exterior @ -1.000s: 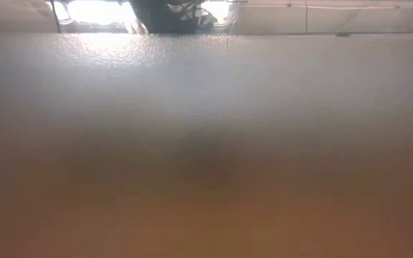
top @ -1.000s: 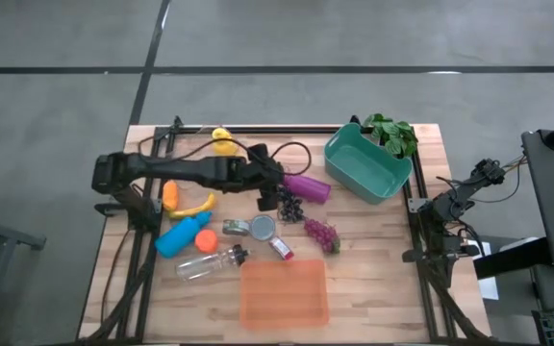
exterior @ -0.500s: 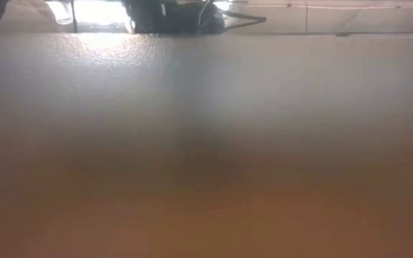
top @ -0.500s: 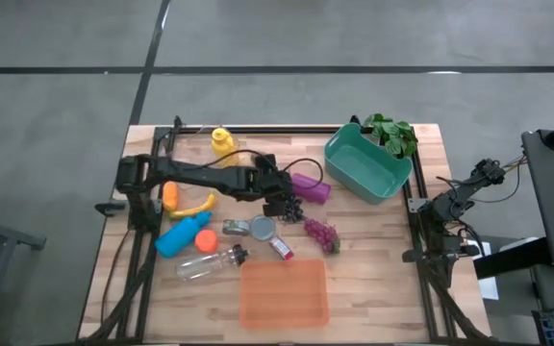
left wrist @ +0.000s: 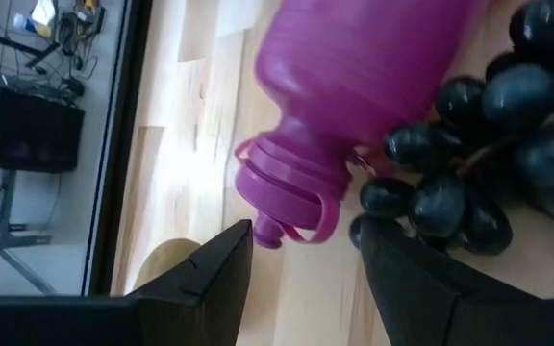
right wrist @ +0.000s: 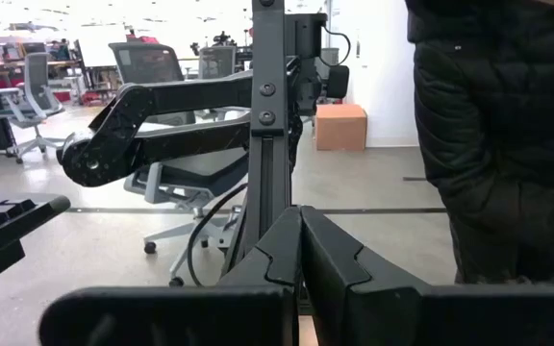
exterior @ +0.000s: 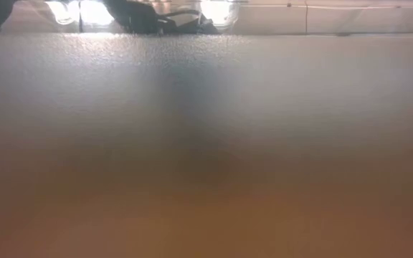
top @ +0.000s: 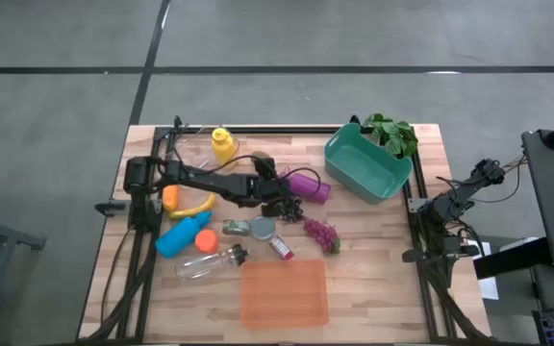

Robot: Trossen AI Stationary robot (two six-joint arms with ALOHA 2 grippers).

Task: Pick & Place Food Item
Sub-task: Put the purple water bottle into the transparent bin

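Observation:
My left gripper (left wrist: 301,264) is open and low over the table's middle (top: 275,192). Its two fingers stand on either side of the cap end of a purple bottle (left wrist: 354,106) that lies on its side, and they touch nothing. A bunch of dark grapes (left wrist: 479,144) lies right beside the bottle's cap (top: 289,205). A reddish-purple grape bunch (top: 321,234) lies nearer the table's near edge. A teal bin (top: 368,165) stands at the far right. My right gripper (right wrist: 301,245) is shut and parked off the table's right edge (top: 450,202).
Left of the gripper lie a yellow bottle (top: 221,144), an orange item (top: 170,196), a banana (top: 192,205) and a blue bottle (top: 183,234). A clear bottle (top: 210,262), small tins (top: 263,228) and an orange tray (top: 284,293) sit nearer. Leafy greens (top: 392,133) lie behind the bin. A blurred surface fills the low view.
My left arm has come down lower over the table, with its gripper staying close to the dark grapes and the purple bottle's cap. The yellow bottle, partly under the arm before, now shows whole. None of the things on the table has moved.

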